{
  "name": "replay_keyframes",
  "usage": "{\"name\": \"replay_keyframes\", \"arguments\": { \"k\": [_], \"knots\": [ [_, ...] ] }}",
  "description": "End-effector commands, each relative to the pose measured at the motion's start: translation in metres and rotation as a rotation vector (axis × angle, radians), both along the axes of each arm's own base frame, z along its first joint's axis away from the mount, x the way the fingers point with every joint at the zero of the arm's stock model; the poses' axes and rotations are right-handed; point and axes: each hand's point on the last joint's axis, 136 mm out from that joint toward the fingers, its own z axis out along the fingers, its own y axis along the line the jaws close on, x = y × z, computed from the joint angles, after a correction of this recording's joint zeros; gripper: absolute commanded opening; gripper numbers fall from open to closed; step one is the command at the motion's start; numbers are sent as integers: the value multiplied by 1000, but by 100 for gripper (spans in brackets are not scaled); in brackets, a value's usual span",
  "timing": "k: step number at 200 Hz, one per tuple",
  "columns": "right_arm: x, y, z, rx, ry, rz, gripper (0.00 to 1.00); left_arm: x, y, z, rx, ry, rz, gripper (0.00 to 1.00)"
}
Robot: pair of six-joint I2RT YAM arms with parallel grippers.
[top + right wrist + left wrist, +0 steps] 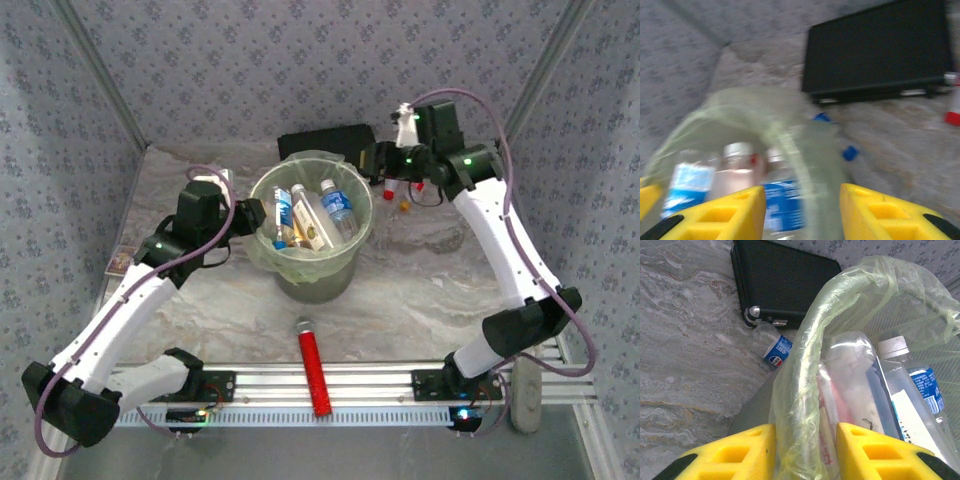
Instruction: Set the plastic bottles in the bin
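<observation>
The bin (315, 280) stands mid-table, its pale green liner (850, 285) folded over the rim. Several plastic bottles lie inside, among them a blue-labelled one (338, 208) and a white-capped one (900, 347). My left gripper (262, 215) (805, 450) is shut on the bin's left rim, liner and wall pinched between the yellow fingers. My right gripper (372, 160) (802, 210) hovers at the far right rim (740, 100), jaws apart, the view blurred. A Pepsi bottle (776, 349) lies on the table between bin and case. Small red-capped bottles (389, 185) sit right of the bin.
A flat black case (325, 143) (782, 282) (875, 50) lies behind the bin. A red cylinder with a grey cap (313, 365) lies near the front rail. A small card-like thing (120, 262) rests at the left edge. Patterned walls close in the table.
</observation>
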Motion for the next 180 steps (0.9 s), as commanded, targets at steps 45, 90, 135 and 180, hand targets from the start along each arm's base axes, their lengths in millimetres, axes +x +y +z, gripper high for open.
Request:
{"name": "replay_keyframes", "arguments": {
  "k": [45, 90, 135, 180],
  "knots": [
    [67, -113, -94, 76, 140, -276, 65, 5, -4, 15, -9, -26, -13, 37],
    [105, -144, -149, 17, 210, -380, 86, 4, -3, 17, 8, -25, -13, 37],
    [128, -153, -202, -21, 318, -419, 99, 4, -1, 18, 12, -25, -6, 39],
    [141, -160, -239, -73, 358, -462, 100, 1, 2, 19, 19, -25, -3, 39]
  ]
}}
